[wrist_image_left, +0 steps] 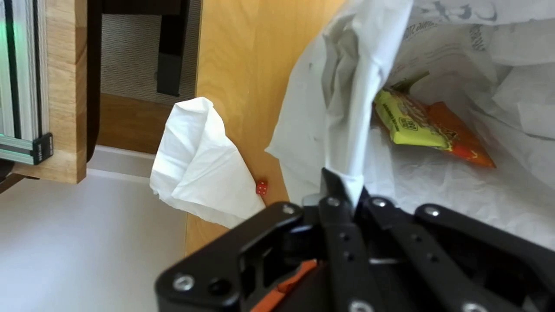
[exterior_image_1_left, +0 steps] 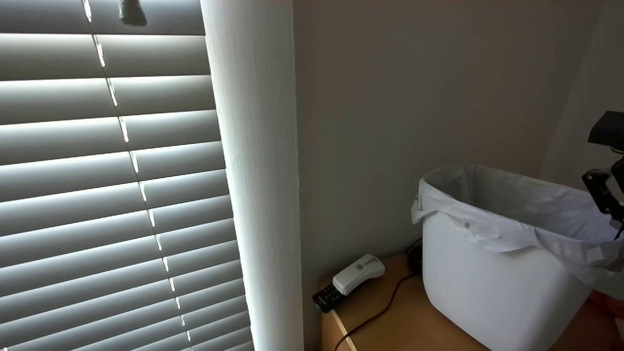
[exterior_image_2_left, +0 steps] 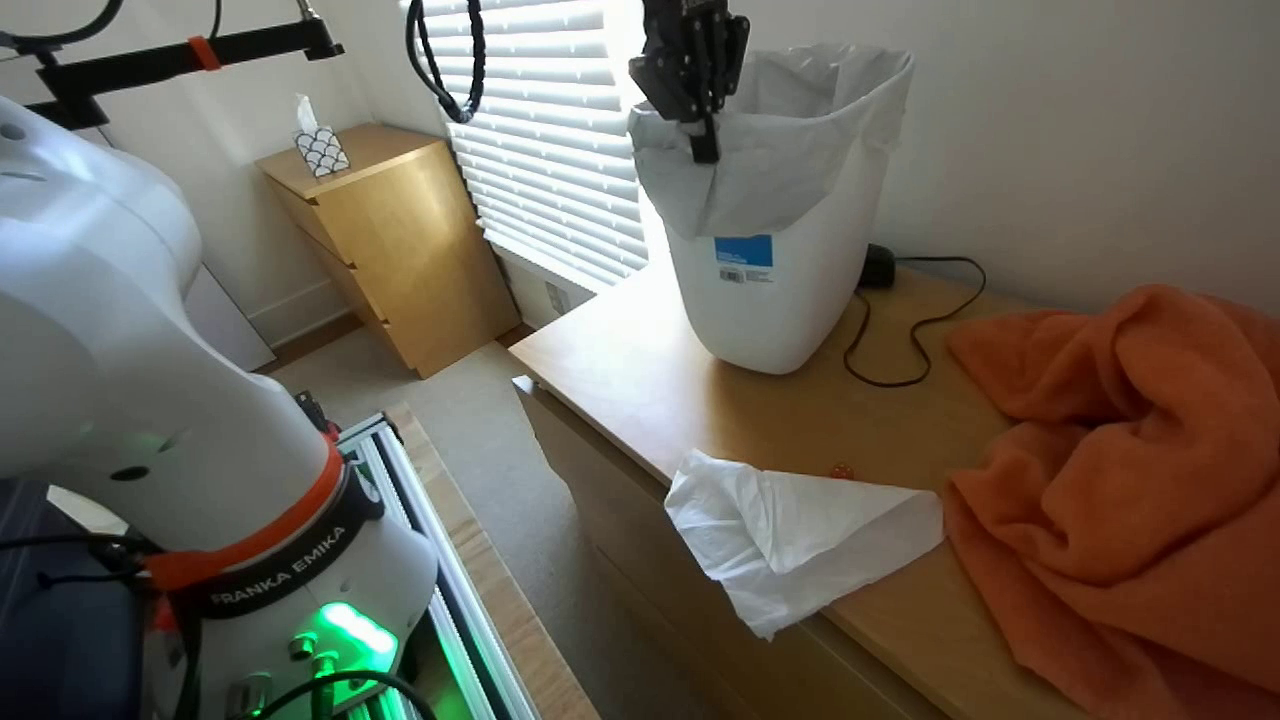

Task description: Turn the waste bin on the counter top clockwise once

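Got the pincer clamped right now on the rim of the waste bin, pinching the liner bag folded over there, on the side toward the edge of the table facing the robot arm. See the bin standing on that table, close to the back edge along the wall, toward the corner by the window blinds. Note the blue label below the liner in an exterior view. Peering in through the wrist view, spot a yellow-and-orange wrapper lying inside the liner. Over to that front edge: find a crumpled white sheet, partly on the table, partly drooping past, with a red die just beside. Farther along, well apart from the bin, catch an orange cloth in a heap. Back at the wall edge, pick out a black adapter near the bin. At the window-side corner, in an exterior view, spy a white remote resting on a black remote.
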`<act>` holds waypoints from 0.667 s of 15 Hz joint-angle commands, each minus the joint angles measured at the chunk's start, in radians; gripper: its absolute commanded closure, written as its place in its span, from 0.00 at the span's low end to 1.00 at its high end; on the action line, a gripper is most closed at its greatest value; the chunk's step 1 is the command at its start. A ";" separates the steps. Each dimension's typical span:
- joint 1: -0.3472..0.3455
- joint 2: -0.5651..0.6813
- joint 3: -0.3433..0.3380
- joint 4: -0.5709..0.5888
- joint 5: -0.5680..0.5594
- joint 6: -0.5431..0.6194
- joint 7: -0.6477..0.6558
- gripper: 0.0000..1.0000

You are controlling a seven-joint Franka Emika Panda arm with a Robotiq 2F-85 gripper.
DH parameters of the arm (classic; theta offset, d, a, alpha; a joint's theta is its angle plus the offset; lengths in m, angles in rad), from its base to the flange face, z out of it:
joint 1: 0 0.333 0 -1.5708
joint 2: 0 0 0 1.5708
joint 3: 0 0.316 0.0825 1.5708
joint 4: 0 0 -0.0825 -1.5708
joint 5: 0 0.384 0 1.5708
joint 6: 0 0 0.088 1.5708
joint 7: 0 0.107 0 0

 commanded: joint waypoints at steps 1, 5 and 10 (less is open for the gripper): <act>0.006 -0.008 0.004 -0.005 -0.016 -0.010 0.011 0.99; 0.011 -0.056 0.025 -0.042 0.014 -0.018 0.115 0.99; 0.032 -0.104 0.056 -0.076 0.012 -0.095 0.192 0.99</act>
